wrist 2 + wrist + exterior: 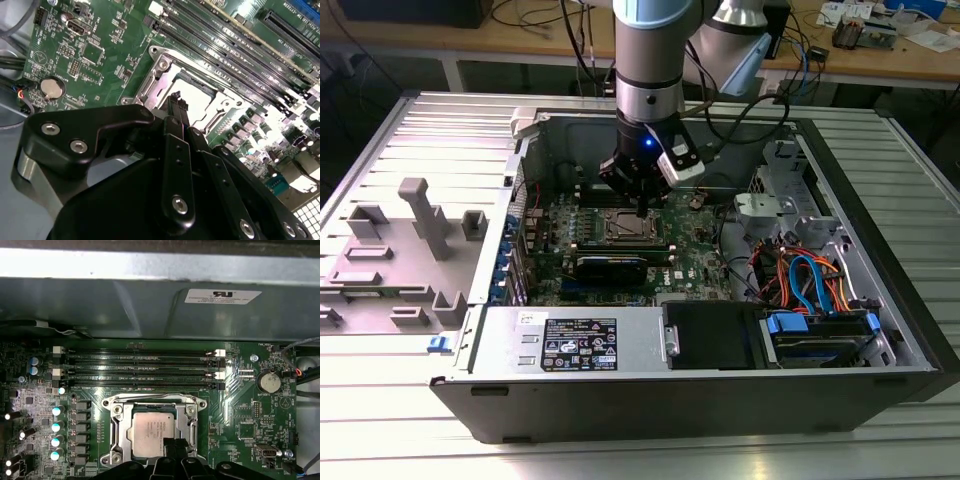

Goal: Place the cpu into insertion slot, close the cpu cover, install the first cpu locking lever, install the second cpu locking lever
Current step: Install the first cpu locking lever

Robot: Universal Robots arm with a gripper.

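Silvery cpu (153, 432) sits in the insertion slot (115, 432) with the cpu cover (150, 401) down; closed, empty pincer (172, 444) hovers at its edge, levers judged pending.

Computer case (620, 400): open, lying on its side on the ribbed metal worktop (420, 440).
Grey plastic fixture (405, 250): on the worktop, by the case's side at the exterior view's left.
Memory slots (140, 371): long, black, parallel on the green board.
Coin battery (268, 382): round, silvery, near the slots' ends.
Cables (800, 275): orange and blue, inside the case.
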